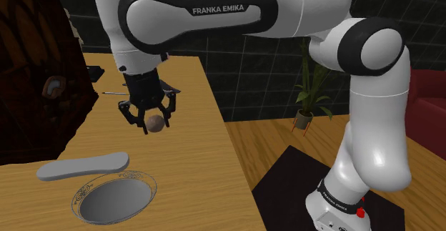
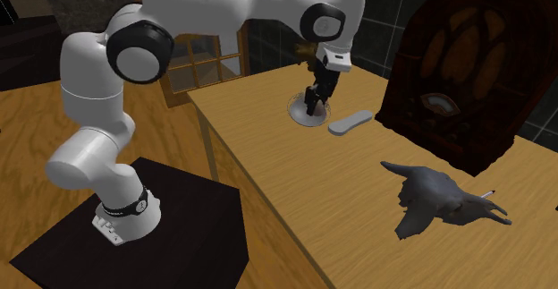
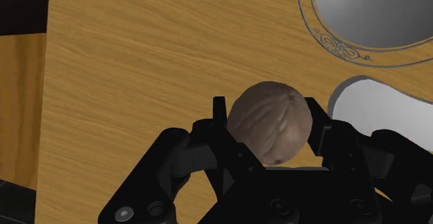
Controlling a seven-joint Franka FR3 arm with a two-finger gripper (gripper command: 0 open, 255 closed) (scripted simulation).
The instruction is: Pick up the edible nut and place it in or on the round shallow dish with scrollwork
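A brown wrinkled walnut (image 3: 269, 122) sits clasped between my black fingers, held above the wooden table (image 1: 193, 165). My gripper (image 1: 151, 124) is shut on the walnut (image 1: 155, 124) in the shoulder view, well clear of the tabletop. The round shallow dish (image 1: 114, 197) with scrollwork on its rim lies on the table toward that view's lower left, nearer the camera than the gripper. Its rim (image 3: 340, 48) shows just beyond the nut in the wrist view. In the second exterior view the gripper (image 2: 313, 102) hangs in front of the dish (image 2: 308, 113).
A flat grey elongated piece (image 1: 82, 166) lies beside the dish. A dark wooden radio cabinet (image 2: 456, 72) stands at the table's far side, and a grey animal skull (image 2: 443, 202) lies further along. The table's edge (image 1: 232, 151) runs close by; a potted plant (image 1: 309, 94) stands on the floor.
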